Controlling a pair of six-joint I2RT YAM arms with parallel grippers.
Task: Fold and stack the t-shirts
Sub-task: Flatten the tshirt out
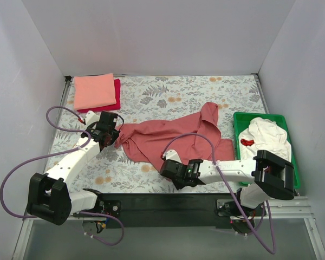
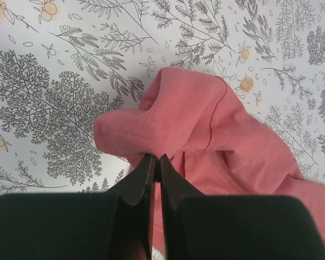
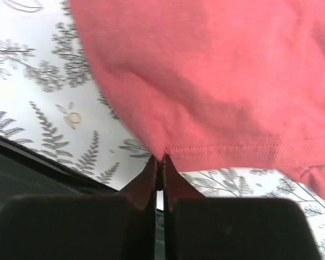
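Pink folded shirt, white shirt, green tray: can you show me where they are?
salmon-pink shirt (image 1: pixel 95 91), top view, middle of its folded top.
cream-white shirt (image 1: pixel 268 136), top view, middle of the crumpled heap.
green tray (image 1: pixel 245 120), top view, bare far-left corner.

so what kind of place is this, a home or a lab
Probably a lab test cell, not a home: plain white walls box in a table with a floral cover, and two robot arms are bolted at its near edge.
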